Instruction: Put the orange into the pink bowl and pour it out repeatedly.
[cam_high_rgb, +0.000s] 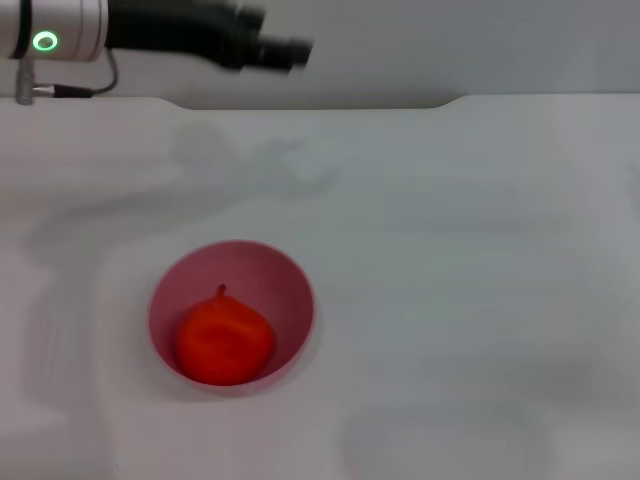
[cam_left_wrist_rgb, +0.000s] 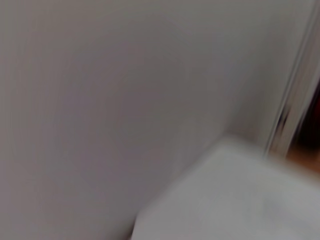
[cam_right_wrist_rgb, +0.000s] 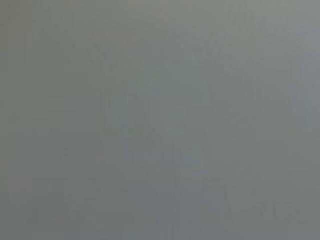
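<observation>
Orange sits inside the pink bowl, low against the near wall, stem nub pointing up and away. Small, roundish, a little tapered toward the top; skin looks matte. Likely light and firm, and round enough to roll freely once the bowl tips. Best taken from above across its widest part, clear of the taper.

Pink bowl: smooth, glossy, deep and round, plain, probably thin plastic. Stands upright on the table, on the robot's left-hand side. Judged light and slick; a pinch on the rim, one finger inside and one outside, on the far or side wall away from the fruit, seems the surest hold for pouring. A glossy wall could slip in the jaws if tilted fast.

Table surface is pale, flat, matte, with soft shadows.

Left gripper hangs high just left of centre, well apart from the bowl, dark and blurred; whether its fingers are spread or closed I cannot tell, and its wrist view shows only pale blurred surfaces. Right gripper is out of sight; its wrist view is plain grey.
</observation>
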